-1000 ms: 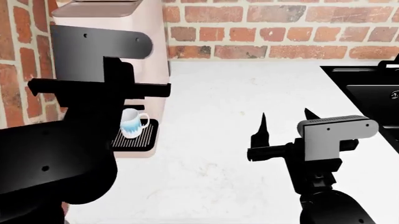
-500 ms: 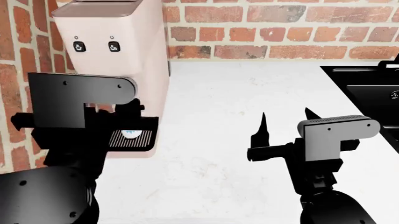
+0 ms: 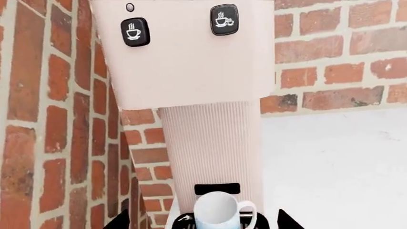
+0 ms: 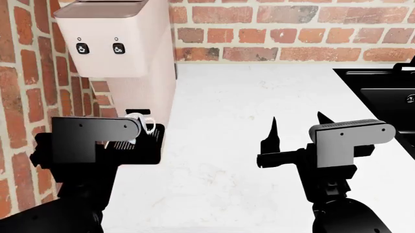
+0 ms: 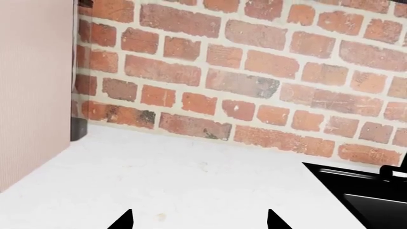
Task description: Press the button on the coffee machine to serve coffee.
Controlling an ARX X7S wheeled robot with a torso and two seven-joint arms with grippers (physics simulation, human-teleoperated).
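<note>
Mug [image 3: 216, 212] under coffee machine [image 4: 126, 53] head, left of counter [image 4: 246, 107].

tall pale pink coffee machine [image 4: 126, 63] upright against brick wall, two black cup-icon buttons [image 3: 135, 32] on overhanging head

Left claw [image 4: 133, 141] before coffee machine [image 4: 123, 53].

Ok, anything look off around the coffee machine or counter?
Nothing stands out. The coffee machine stands upright, the mug sits upright on its drip tray, and the counter shows no spill.
</note>
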